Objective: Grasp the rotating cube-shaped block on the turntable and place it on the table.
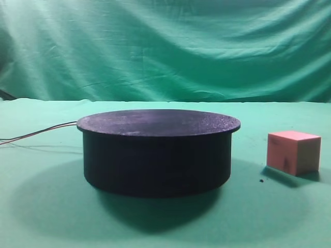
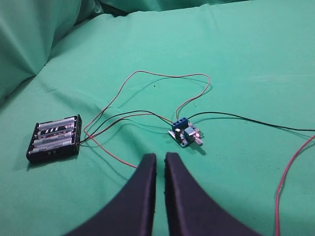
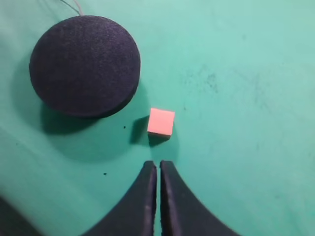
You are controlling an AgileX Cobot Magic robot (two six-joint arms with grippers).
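Observation:
The pale pink cube-shaped block (image 1: 292, 151) rests on the green table (image 1: 41, 206), just right of the black turntable (image 1: 158, 150). The turntable's flat top is bare. In the right wrist view the block (image 3: 161, 122) lies beside the turntable (image 3: 84, 65), and my right gripper (image 3: 158, 166) hangs above the cloth, shut and empty, a short way from the block. My left gripper (image 2: 160, 158) is shut and empty over the cloth, away from the turntable. Neither gripper shows in the exterior view.
A black battery holder (image 2: 54, 138) and a small blue circuit board (image 2: 184, 132) lie on the cloth under the left gripper, joined by red and black wires (image 2: 162, 76). Thin wires (image 1: 36, 134) run from the turntable's left side. A wrinkled green backdrop (image 1: 165, 46) hangs behind.

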